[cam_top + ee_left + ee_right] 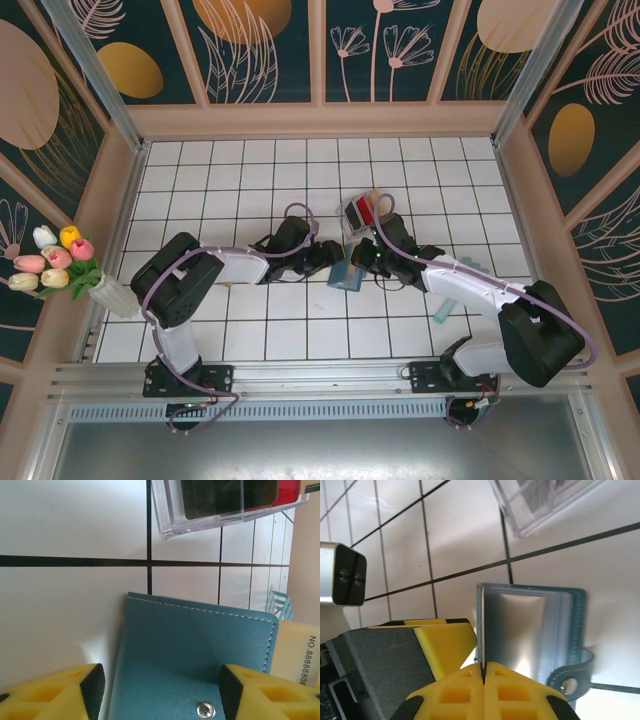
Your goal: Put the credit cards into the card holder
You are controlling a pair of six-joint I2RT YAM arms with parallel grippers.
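Left wrist: card [300, 652] reads "NO. 8888"; left gripper [160, 690] wide, right gripper [483, 672] pinches wallet [520, 630].

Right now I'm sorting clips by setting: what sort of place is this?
Probably a staged robot test booth: a white gridded tabletop boxed in by floral wall panels, with a vase of tulips at its left edge.

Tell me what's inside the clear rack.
A black card and a red card stand in the clear rack; anything behind the black one is covered.
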